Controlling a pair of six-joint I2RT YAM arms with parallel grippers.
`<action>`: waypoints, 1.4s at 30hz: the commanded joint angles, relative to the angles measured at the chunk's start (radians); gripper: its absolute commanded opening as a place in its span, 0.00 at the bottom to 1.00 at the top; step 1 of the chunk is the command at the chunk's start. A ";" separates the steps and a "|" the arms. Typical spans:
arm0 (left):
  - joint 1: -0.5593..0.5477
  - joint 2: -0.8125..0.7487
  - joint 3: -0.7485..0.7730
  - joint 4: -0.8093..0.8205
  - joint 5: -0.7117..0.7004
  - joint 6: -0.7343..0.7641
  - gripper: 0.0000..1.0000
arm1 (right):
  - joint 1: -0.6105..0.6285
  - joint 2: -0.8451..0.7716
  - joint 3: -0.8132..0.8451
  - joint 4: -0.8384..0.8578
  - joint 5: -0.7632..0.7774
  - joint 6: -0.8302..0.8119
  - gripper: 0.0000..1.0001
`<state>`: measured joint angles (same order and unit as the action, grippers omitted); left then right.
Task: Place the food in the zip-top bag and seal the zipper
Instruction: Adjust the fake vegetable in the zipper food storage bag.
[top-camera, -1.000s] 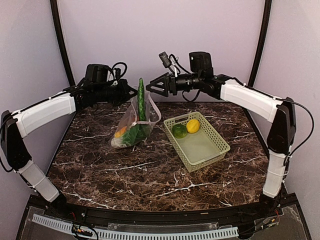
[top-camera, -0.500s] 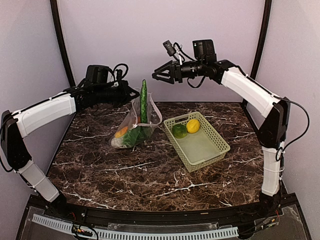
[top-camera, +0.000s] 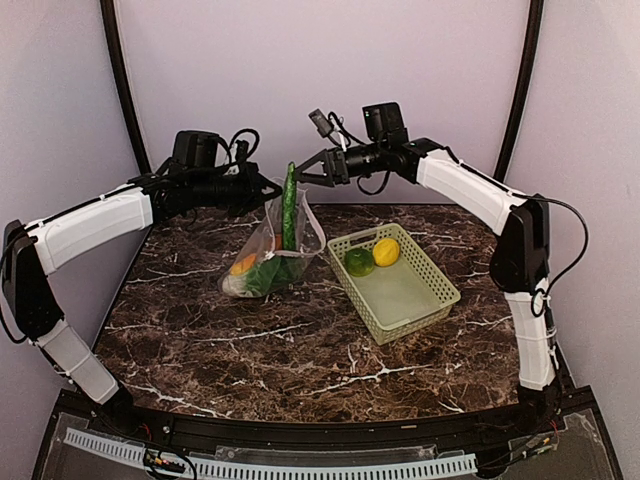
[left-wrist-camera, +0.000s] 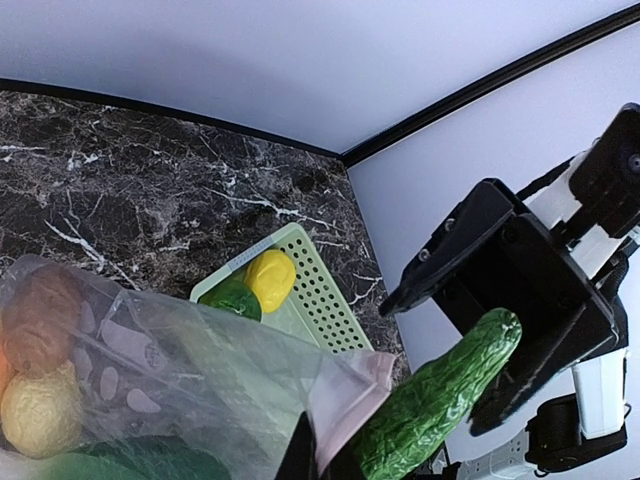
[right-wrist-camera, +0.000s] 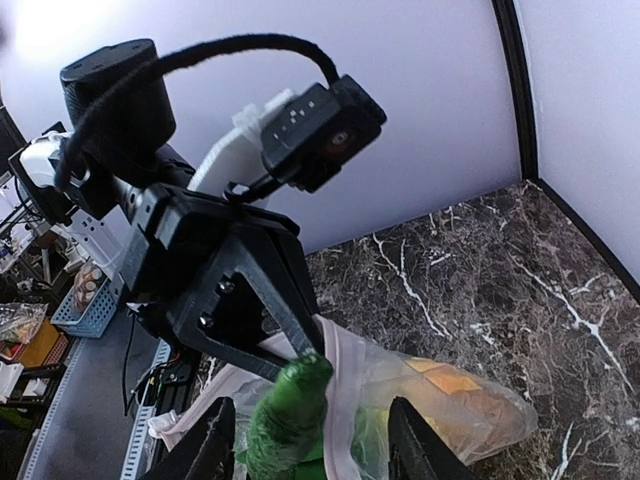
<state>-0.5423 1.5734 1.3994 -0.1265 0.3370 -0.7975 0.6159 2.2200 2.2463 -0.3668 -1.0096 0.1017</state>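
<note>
My right gripper has swung in to the bag near the tabletop's far edge, jaws narrowing but loose around the upright cucumber. The left gripper clamps the bag's mouth. Grasping the cucumber likely follows.

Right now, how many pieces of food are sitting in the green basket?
2: the yellow lemon and the green pepper, side by side at the far end of the basket. None seem hidden there.
</note>
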 joint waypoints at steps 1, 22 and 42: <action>0.002 -0.004 -0.008 0.012 0.025 0.000 0.01 | 0.014 0.020 0.060 0.088 -0.053 0.033 0.49; 0.001 -0.019 -0.015 -0.009 0.025 0.005 0.01 | 0.029 0.050 0.075 0.108 -0.042 0.052 0.20; 0.001 -0.018 -0.006 0.043 -0.007 -0.052 0.01 | 0.048 -0.183 -0.042 0.147 -0.030 -0.147 0.00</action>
<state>-0.5423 1.5772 1.3994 -0.1230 0.3298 -0.8276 0.6395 2.0117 2.2112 -0.2379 -1.0470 0.0139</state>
